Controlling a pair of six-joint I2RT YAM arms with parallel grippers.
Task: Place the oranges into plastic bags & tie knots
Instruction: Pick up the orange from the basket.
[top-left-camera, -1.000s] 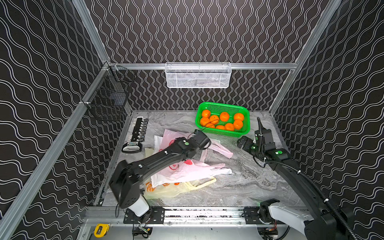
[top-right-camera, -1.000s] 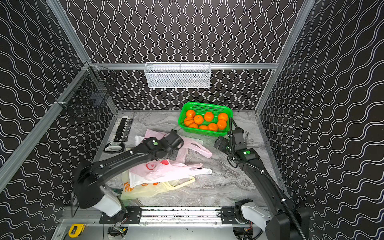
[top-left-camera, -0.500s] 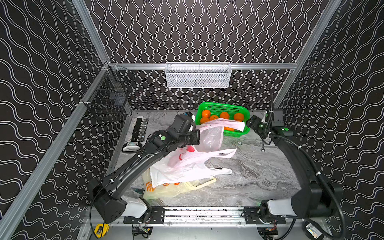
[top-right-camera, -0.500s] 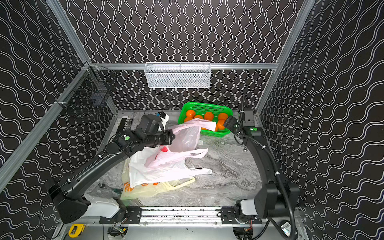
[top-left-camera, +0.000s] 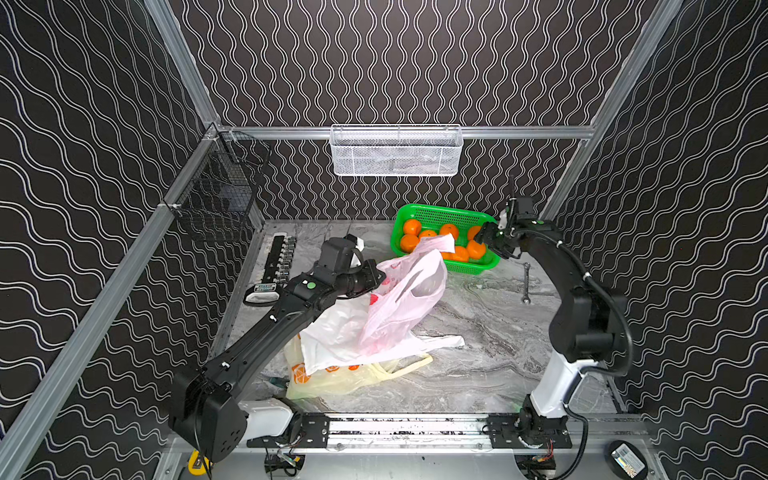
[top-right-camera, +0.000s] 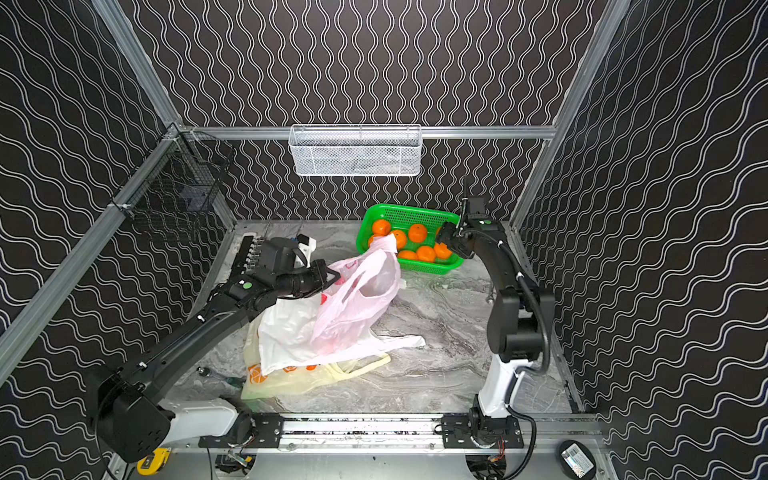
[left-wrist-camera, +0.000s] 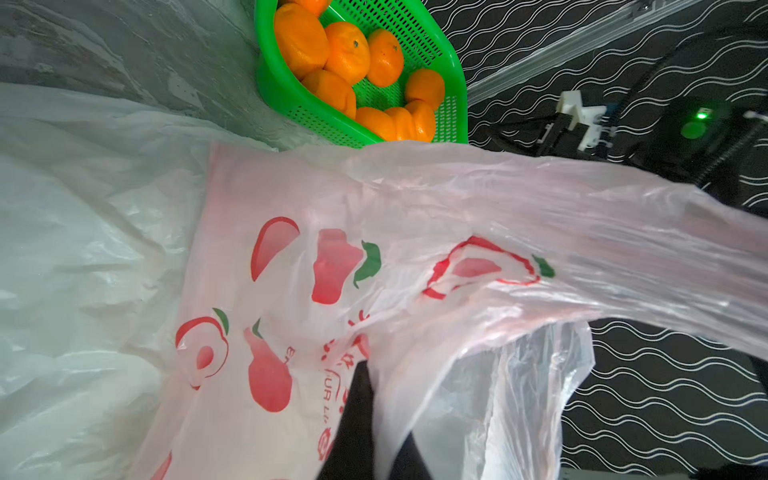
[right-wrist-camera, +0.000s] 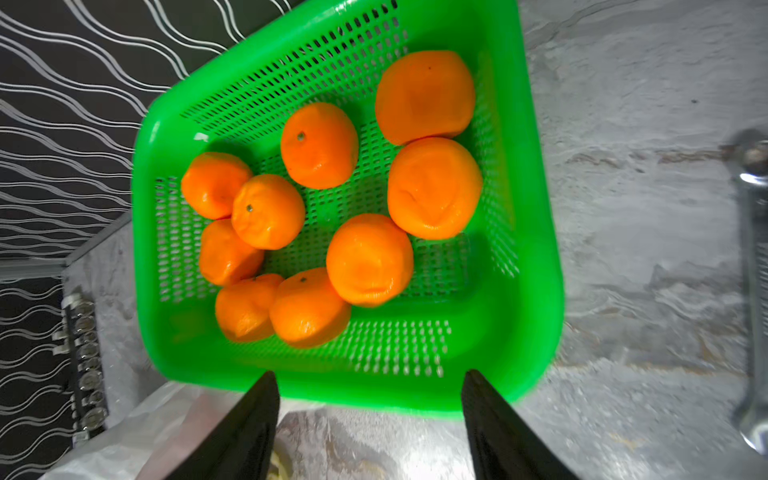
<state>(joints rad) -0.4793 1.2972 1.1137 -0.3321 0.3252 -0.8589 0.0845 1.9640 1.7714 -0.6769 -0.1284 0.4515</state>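
9 oranges (right-wrist-camera: 370, 259) in the green basket (right-wrist-camera: 536, 249), 1 o'clock; my left fingers (left-wrist-camera: 361, 415) clamp the pink bag (left-wrist-camera: 374, 208) aloft, right fingers (right-wrist-camera: 241, 436) parted, empty.

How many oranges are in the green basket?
9 oranges, all in the green basket: five bunched along one wall, four across the rest. The pink bag hides some in both top views.

Lab test cell, aluminium frame (top-left-camera: 519, 132), patterned walls (top-left-camera: 374, 62), mounting rail (top-left-camera: 407, 428)
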